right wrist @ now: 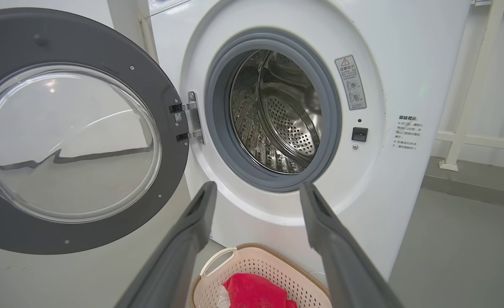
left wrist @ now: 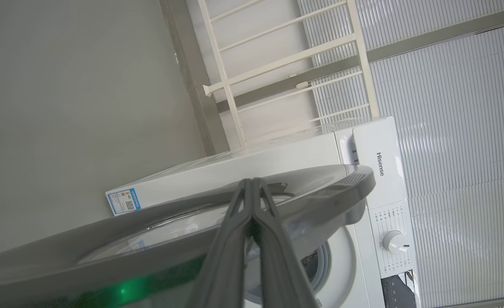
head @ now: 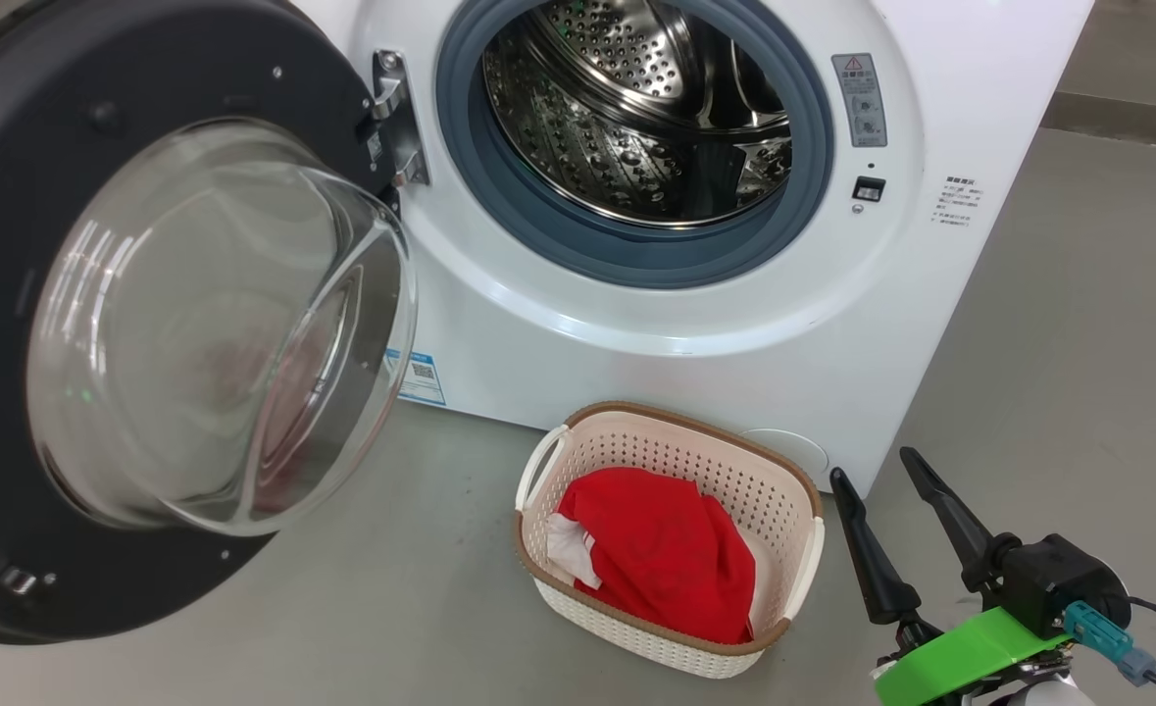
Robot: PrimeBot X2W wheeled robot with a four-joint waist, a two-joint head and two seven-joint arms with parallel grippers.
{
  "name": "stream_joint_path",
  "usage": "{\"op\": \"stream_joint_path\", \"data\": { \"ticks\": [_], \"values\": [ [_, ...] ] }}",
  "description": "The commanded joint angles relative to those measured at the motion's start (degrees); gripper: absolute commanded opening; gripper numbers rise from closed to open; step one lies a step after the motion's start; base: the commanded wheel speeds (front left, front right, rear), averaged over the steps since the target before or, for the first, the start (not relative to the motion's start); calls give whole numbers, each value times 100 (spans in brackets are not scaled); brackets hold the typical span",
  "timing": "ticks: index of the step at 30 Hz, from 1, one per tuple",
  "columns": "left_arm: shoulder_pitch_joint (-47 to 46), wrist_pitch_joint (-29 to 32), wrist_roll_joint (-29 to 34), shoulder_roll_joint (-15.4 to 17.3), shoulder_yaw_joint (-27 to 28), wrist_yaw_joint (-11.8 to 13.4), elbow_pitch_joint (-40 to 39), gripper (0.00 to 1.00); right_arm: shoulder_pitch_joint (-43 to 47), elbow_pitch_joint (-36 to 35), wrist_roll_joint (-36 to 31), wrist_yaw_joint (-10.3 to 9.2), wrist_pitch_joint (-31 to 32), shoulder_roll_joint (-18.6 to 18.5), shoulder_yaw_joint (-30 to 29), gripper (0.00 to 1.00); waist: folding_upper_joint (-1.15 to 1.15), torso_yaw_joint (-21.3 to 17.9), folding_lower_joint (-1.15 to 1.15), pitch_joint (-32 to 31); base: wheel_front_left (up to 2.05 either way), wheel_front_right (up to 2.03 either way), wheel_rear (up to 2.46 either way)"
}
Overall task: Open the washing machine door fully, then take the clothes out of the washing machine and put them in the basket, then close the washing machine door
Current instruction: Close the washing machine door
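Grey concrete floor (head: pixel 1078 343) runs up to a white washer (head: pixel 715 324) whose drum (head: pixel 636 108) looks empty as far as the views reach. The red clothes (head: pixel 666 549) lie in the basket (head: pixel 636 417), which stands on the floor just in front of the washer, below the opening. Only closing the door (head: pixel 9 245) seems left to do.

The door stands swung wide to the left of the opening, on its hinge (head: pixel 396 118) at the opening's left edge, glass bowl facing out toward the robot. In the left wrist view, the left fingers (left wrist: pixel 230 248) are pressed together, holding nothing, on the door's outer side, tips crossing its rim; whether they touch it I cannot tell. The right fingers (head: pixel 867 549) are spread wide and empty, just right of the basket, well apart from the door.

The left arm is therefore nearer. The push should go against the outer face, away from the hinge, sweeping the free edge rightward to the opening.
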Motion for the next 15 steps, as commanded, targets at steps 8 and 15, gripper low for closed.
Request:
{"op": "stream_joint_path", "data": {
  "ticks": [8,15],
  "values": [
    [752,425,-15,-518,-170,103,-1168,0,-75,-101,34,20,-37,-9,135,100,0,8,0,3,0,0,0],
    [1309,795,-245,-1122,-162,448,-2586,0,-82,-104,30,20,-37,1,122,100,0,-27,0,29,0,0,0]
  ]
}}
